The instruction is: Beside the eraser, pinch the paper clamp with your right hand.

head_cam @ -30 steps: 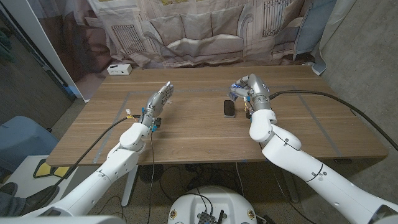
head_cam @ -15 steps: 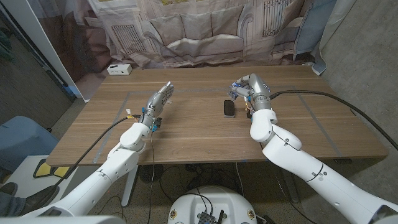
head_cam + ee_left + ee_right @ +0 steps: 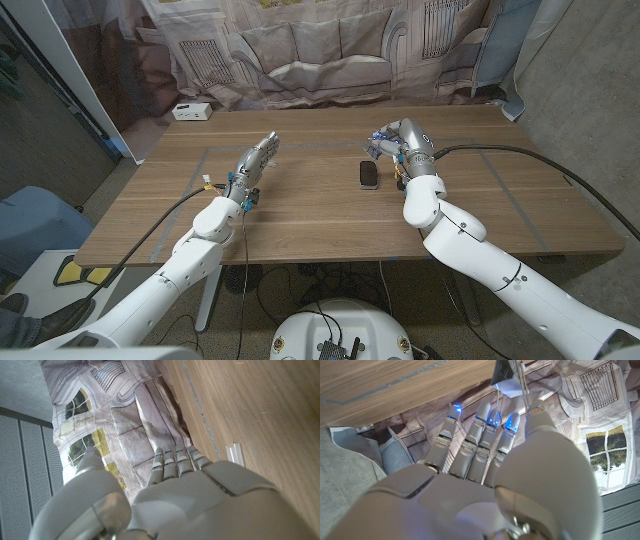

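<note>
At two o'clock from the eraser (image 3: 368,175), the right robot hand (image 3: 398,142) pinches the paper clamp (image 3: 376,147) by its wire handles; light, stiff, springy, likely slippery.

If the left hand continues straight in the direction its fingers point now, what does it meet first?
Probably nothing on the table: the left hand points toward the far edge over bare wood, and the patterned backdrop cloth lies beyond. Depth is unclear.
</note>
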Robot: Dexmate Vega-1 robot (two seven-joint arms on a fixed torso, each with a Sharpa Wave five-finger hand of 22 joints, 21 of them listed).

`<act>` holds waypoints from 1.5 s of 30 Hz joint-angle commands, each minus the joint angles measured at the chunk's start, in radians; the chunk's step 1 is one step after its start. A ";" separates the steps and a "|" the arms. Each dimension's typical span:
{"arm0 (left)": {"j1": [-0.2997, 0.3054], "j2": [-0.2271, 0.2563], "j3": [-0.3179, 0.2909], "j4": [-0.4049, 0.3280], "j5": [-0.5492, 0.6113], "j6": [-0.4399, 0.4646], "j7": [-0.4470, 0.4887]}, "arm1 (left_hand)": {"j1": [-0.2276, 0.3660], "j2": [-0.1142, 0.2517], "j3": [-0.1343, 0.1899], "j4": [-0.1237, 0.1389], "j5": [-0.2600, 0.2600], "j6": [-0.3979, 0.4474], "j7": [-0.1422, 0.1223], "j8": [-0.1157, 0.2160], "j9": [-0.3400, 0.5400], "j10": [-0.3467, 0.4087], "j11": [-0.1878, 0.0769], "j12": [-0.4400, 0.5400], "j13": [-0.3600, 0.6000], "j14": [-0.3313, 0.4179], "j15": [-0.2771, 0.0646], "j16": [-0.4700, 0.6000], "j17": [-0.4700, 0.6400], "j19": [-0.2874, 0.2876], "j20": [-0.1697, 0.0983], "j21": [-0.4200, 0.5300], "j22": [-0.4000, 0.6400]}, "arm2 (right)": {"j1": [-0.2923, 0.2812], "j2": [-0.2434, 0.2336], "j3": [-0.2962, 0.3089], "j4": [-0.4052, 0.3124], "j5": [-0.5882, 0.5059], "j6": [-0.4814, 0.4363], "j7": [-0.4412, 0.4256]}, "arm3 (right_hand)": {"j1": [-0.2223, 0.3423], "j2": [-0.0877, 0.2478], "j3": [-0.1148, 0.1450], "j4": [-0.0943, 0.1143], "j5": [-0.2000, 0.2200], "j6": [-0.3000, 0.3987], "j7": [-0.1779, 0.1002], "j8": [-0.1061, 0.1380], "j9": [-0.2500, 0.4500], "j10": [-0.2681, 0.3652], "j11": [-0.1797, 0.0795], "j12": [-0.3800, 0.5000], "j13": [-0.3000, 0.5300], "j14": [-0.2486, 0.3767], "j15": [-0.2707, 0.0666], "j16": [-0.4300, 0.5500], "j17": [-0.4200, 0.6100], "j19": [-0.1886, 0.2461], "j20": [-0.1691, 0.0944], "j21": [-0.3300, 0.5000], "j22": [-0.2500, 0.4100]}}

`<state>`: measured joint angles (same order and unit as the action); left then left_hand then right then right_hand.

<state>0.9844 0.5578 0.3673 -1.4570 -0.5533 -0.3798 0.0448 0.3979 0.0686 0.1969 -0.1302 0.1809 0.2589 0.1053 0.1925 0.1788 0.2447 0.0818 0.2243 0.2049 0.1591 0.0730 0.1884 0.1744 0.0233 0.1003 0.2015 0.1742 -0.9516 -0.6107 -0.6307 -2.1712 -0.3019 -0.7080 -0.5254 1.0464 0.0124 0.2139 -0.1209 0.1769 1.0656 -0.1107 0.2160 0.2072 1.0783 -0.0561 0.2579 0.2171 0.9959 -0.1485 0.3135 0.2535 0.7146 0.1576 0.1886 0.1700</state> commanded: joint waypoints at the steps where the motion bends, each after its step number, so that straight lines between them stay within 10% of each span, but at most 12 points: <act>1: -0.003 0.002 0.000 -0.003 0.003 0.000 -0.001 | 0.012 0.002 0.002 -0.007 -0.002 0.000 -0.006 -0.001 0.006 0.004 -0.006 -0.003 0.003 0.005 -0.005 0.000 0.004 -0.004 0.012 -0.004 0.005 | 0.008 -0.006 -0.003 -0.009 -0.007 -0.018 0.017 | 0.035 0.052 -0.007 0.003 0.000 -0.018 0.004 -0.008 0.004 0.087 -0.100 -0.007 0.002 -0.010 0.004 -0.007 0.004 0.004 0.012 0.004 0.003; 45: 0.015 -0.008 -0.001 -0.006 0.001 -0.008 0.013 | 0.029 0.001 0.011 -0.015 -0.003 -0.003 -0.004 -0.001 0.006 0.003 -0.005 -0.003 0.003 0.005 -0.006 -0.001 0.003 -0.003 0.015 -0.004 0.005 | 0.019 -0.005 -0.009 -0.018 0.004 -0.084 0.023 | 0.001 0.041 -0.033 -0.004 0.001 -0.146 0.012 -0.030 0.006 -0.043 -0.092 -0.045 0.008 -0.104 0.034 -0.035 0.011 -0.013 0.049 0.004 0.004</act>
<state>0.9967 0.5519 0.3664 -1.4621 -0.5509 -0.3870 0.0574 0.4202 0.0699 0.2059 -0.1391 0.1809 0.2552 0.1016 0.1925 0.1788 0.2466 0.0802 0.2243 0.2049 0.1590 0.0730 0.1885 0.1744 0.0181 0.1054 0.2015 0.1742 -0.9362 -0.6127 -0.6361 -2.1825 -0.3003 -0.7734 -0.5054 1.0305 0.0284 0.1875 -0.1251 0.1730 0.9249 -0.1020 0.1881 0.2117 1.0125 -0.1217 0.2147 0.2227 0.8959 -0.1165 0.2804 0.2645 0.6984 0.1987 0.1892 0.1699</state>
